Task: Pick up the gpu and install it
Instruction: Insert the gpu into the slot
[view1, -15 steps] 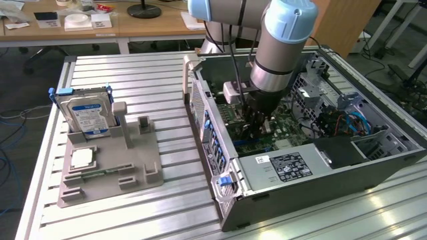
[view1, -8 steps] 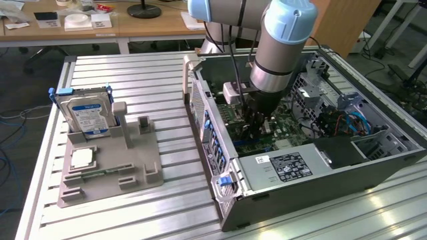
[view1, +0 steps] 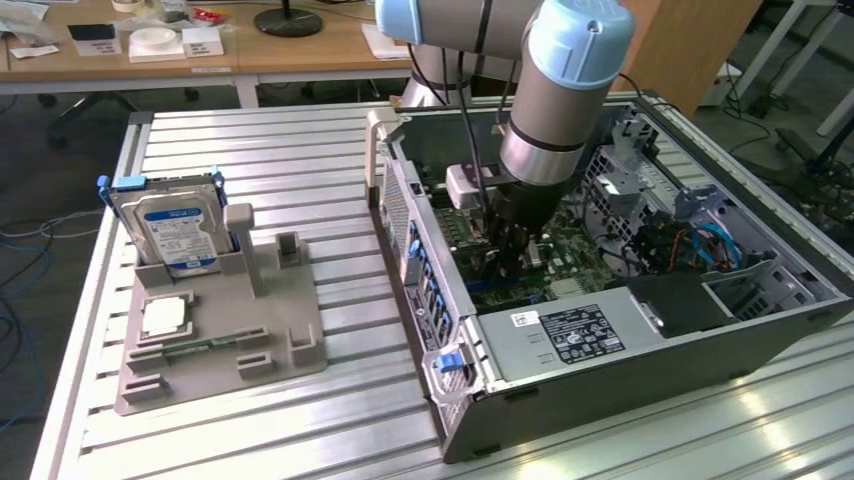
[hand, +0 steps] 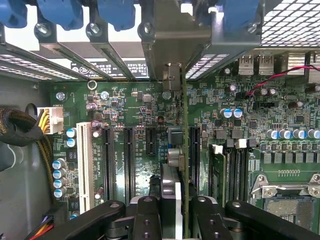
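The gripper (hand: 175, 212) is down inside the open case (view1: 461, 420) and its black fingers (hand: 147, 215) are partly closed on the gpu (hand: 179, 150), pinching the thin card from both sides. In the wrist view the gpu is seen edge-on. It stands upright over the green board (hand: 130, 105), with its long side running along the black slots (hand: 127, 160) and its far end reaching the metal bracket (hand: 172, 75) at the back wall of the case. It sits right over a slot, but I cannot tell if it is pushed all the way in. In the exterior view the arm (view1: 567, 90) comes straight down into the case and hides most of the card. The case lies on its side on a table (view1: 294, 160) made of pale metal strips. A power box (view1: 567, 335) with a white label sits at the near end of the case. To the exterior view's left of the case is a grey holder (view1: 220, 345), and a drive (view1: 174, 225) with a blue and white label stands up in it. Behind the table are wooden desks (view1: 200, 55) with small things on them, a grey floor and some loose cables (view1: 20, 235).
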